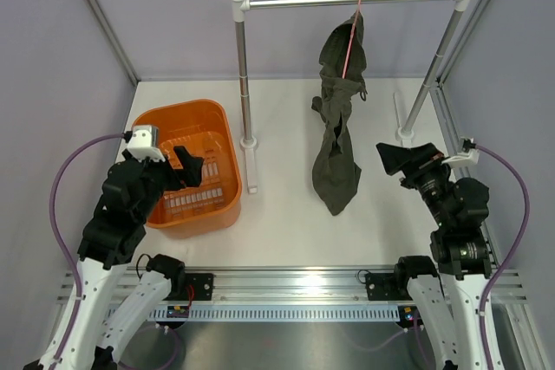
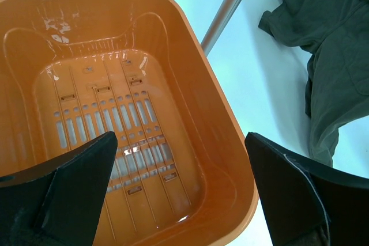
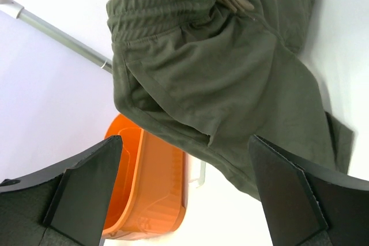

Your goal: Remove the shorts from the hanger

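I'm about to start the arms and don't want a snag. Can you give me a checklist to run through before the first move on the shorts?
1. Shorts hanging on hanger: ok.
2. Hanger hooked over rail: ok.
3. Left gripper open, empty, over basket: ok.
4. Right gripper open, empty, facing shorts: ok.
5. Basket empty: ok.
6. How shorts are fastened to hanger: cannot tell.
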`<state>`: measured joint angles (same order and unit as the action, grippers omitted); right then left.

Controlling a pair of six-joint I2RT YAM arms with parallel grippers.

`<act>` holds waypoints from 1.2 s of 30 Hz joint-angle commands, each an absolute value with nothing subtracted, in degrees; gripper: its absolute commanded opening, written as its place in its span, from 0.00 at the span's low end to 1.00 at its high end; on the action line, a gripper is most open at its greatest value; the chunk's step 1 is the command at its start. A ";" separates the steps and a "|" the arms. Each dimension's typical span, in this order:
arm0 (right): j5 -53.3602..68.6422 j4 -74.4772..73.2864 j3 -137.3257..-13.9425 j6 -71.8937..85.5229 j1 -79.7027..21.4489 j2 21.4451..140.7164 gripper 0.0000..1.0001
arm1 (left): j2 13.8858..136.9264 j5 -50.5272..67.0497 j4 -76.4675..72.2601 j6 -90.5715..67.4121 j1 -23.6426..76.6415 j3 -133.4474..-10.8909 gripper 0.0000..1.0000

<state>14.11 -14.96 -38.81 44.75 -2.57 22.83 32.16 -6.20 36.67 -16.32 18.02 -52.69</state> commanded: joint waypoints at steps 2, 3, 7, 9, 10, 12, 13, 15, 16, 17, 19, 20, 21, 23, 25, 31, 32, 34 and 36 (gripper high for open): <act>12.30 -15.11 -51.30 39.74 -2.37 32.73 0.99 | 33.66 -5.89 33.57 -16.26 18.28 -52.99 0.99; 13.09 -15.90 -57.16 37.99 -2.37 35.48 0.99 | 33.66 -6.06 33.84 -15.91 18.28 -53.09 0.99; 15.29 -17.75 -70.20 35.68 -2.29 47.18 0.99 | 31.65 -7.29 33.66 -15.21 18.28 -52.56 0.99; 15.03 -18.37 -76.97 34.72 -2.46 53.07 0.97 | 31.46 -6.86 33.49 -15.29 18.28 -52.38 0.99; 15.03 -19.33 -79.25 34.54 -2.55 54.91 0.93 | 31.64 -6.59 33.49 -15.47 18.28 -52.38 0.99; 13.46 -20.21 -85.21 32.88 -3.51 60.45 0.89 | 31.99 -5.80 33.40 -15.73 18.28 -52.29 0.99; 12.06 -21.96 -87.25 32.09 -4.56 62.12 0.87 | 32.17 -5.63 33.40 -15.82 18.28 -52.38 0.99; 4.27 -23.99 -93.39 27.80 -10.09 67.22 0.86 | 32.17 -5.54 33.22 -15.82 18.28 -52.47 0.99; 1.35 -26.00 -95.69 26.29 -12.28 68.63 0.86 | 32.17 -5.54 33.14 -15.82 18.28 -52.47 0.99; -1.99 -26.89 -97.71 24.80 -16.57 71.95 0.86 | 31.99 -5.54 33.13 -15.82 18.28 -52.38 0.99; -8.77 -28.99 -103.69 21.54 -19.76 75.04 0.84 | 31.82 -5.45 33.05 -15.82 18.28 -52.47 0.99; -13.05 -29.53 -107.19 20.58 -22.30 77.93 0.84 | 31.82 -5.36 33.05 -15.82 18.19 -52.38 0.99; -15.27 -30.66 -108.71 18.39 -23.54 79.35 0.84 | 31.56 -5.27 33.22 -15.82 18.19 -52.38 0.99; -21.05 -31.37 -112.74 15.49 -25.57 83.03 0.83 | 31.47 -5.19 33.31 -15.73 18.19 -52.29 0.99; -24.68 -31.38 -114.60 13.63 -28.29 86.03 0.83 | 30.94 -5.19 33.31 -15.65 18.28 -52.21 0.99; -38.40 -28.75 -118.56 5.72 -32.95 92.71 0.84 | 30.85 -4.66 33.05 -15.56 18.28 -52.29 0.99; -39.02 -28.13 -118.83 5.02 -32.96 93.33 0.83 | 30.85 -4.48 33.05 -15.56 18.19 -52.21 0.99; -40.07 -27.16 -120.40 4.40 -32.96 95.61 0.80 | 31.02 -4.31 32.96 -15.56 18.28 -52.21 0.99; -41.83 -26.98 -122.33 2.82 -32.96 97.46 0.78 | 31.20 -4.39 33.13 -15.47 18.28 -52.29 0.99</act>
<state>-34.63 -29.74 -118.13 7.27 -32.75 95.33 31.44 -5.76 36.32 -16.25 18.06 -52.34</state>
